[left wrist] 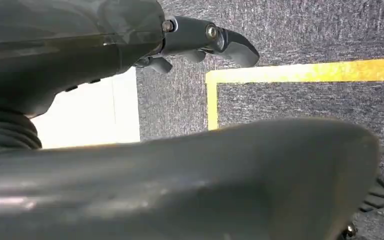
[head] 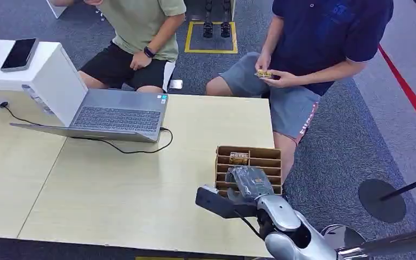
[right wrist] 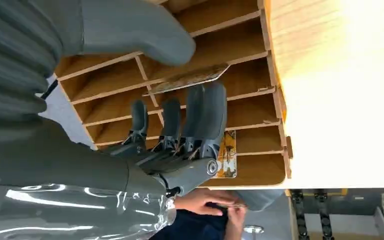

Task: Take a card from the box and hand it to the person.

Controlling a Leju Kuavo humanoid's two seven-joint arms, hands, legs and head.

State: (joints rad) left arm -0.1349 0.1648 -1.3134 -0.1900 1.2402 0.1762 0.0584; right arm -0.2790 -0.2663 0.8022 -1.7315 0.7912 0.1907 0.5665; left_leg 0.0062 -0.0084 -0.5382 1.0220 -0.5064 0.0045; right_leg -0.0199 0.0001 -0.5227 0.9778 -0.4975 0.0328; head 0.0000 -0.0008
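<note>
Reaching for card [right wrist: 187,80] | right hand [right wrist: 170,125] over box [right wrist: 260,105]

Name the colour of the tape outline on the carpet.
Yellow tape outline, clearest in the left wrist view.

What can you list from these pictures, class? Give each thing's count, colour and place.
table: one, pale wood, centre
box: one, brown slotted, table's right edge
cards: two, thin, in the box slots
laptop: one, grey, open on table
white case: one, far left
phone: one, black, on case
people: two, seated beyond table
right hand: grey, over box, reaching for card
left hand: dark, above carpet
</note>
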